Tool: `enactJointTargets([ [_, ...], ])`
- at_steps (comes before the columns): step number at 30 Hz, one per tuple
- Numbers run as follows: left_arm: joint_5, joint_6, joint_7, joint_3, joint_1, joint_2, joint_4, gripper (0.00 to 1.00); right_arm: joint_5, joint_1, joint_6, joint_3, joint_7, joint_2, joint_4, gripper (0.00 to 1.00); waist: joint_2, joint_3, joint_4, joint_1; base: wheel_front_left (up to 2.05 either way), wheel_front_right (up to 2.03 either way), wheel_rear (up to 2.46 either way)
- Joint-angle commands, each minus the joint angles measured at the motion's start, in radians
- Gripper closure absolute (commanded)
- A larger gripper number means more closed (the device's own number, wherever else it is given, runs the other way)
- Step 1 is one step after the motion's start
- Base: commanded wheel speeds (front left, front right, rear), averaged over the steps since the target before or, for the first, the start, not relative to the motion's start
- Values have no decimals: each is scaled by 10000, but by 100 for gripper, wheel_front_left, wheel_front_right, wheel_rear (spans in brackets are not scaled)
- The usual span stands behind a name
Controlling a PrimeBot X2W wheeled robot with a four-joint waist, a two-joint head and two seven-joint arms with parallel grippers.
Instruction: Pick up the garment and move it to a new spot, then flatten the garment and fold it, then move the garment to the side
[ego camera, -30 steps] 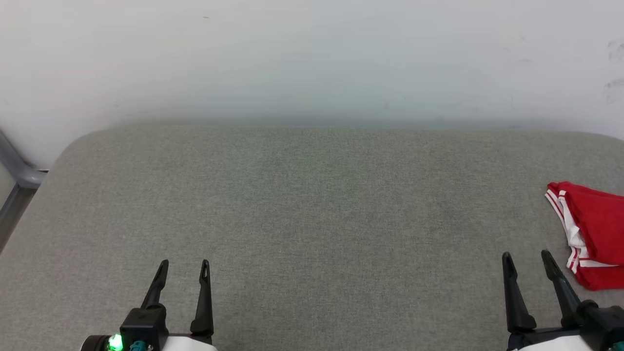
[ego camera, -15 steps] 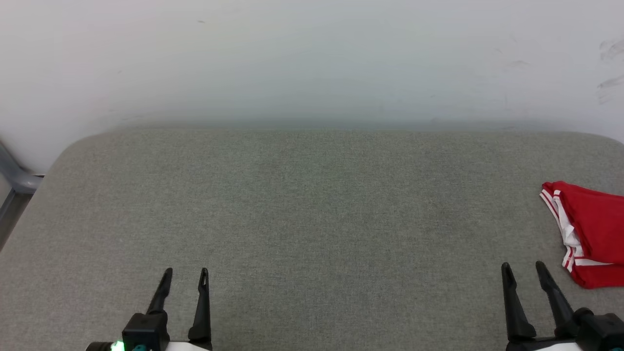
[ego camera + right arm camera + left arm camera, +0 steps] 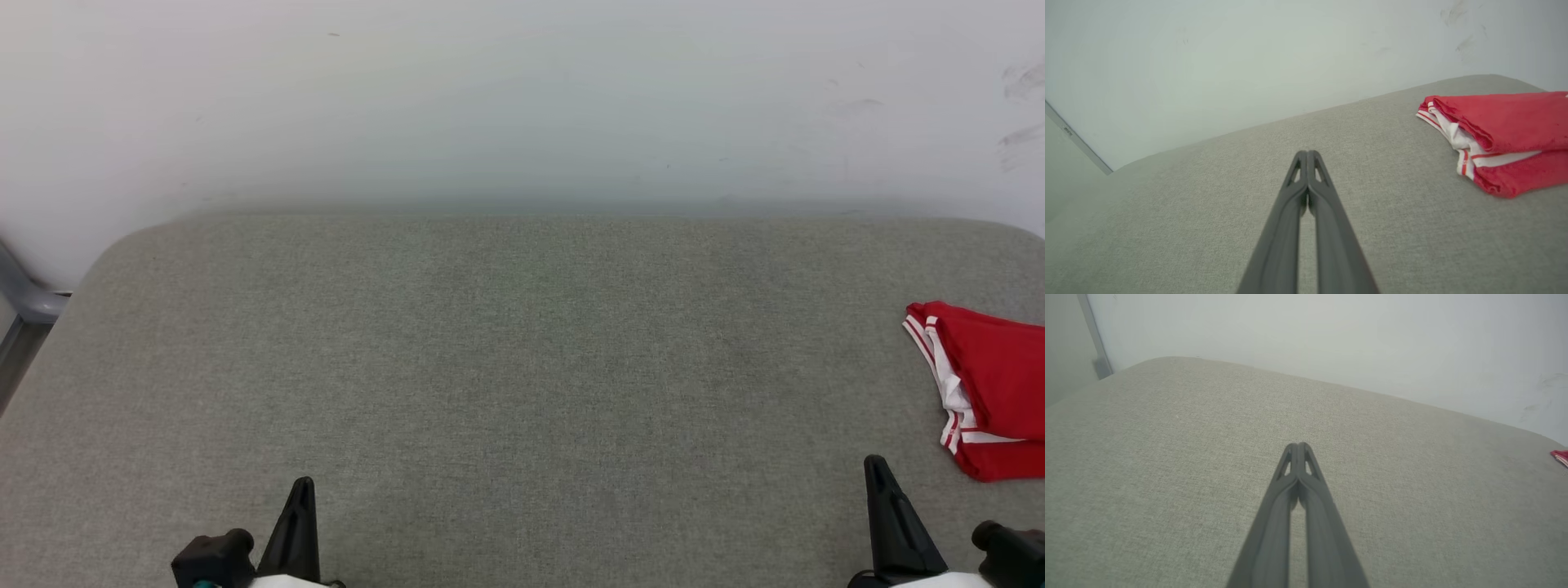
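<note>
Far left: a grey metal bar [image 3: 26, 300] stands beside the bench's rounded corner, against the pale wall [image 3: 522, 98].
Left gripper [image 3: 301, 485]: low at the bottom edge of the head view, its two dark fingers pressed together with nothing between them; a second ago they stood apart and reached further up the view.
Bench [image 3: 506, 351]: grey woven cover, bare across the middle between the two arms.
Right gripper [image 3: 876, 464]: likewise closed on nothing and drawn back toward the bottom edge; a second ago its fingers were spread and higher.
Garment [image 3: 992, 384]: red with white and striped trim, lying in a compact folded stack at the bench's right edge, partly cut off by the frame. It is near the right gripper but not touching it, and well apart from the left. It lies about where it did a second ago.
What changed: both grippers have closed and pulled back, while the garment lies untouched.
Reading: the folded stack set off to the side suggests the last step is done and the arms are retiring to rest.
</note>
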Motion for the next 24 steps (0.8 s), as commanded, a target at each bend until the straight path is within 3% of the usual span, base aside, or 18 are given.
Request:
enactJointTargets([
  [1, -439, -81, 74, 70, -319, 21, -118, 100, 431, -344, -1, 1, 84, -55, -94, 100, 0, 4, -2, 0, 0, 0, 0],
  [24, -4404, -397, 990, 397, -903, 3, 135, 100, 4251, -1013, -2, -18, 964, -124, 331, 100, 0, 77, -59, 0, 0, 0, 0],
])
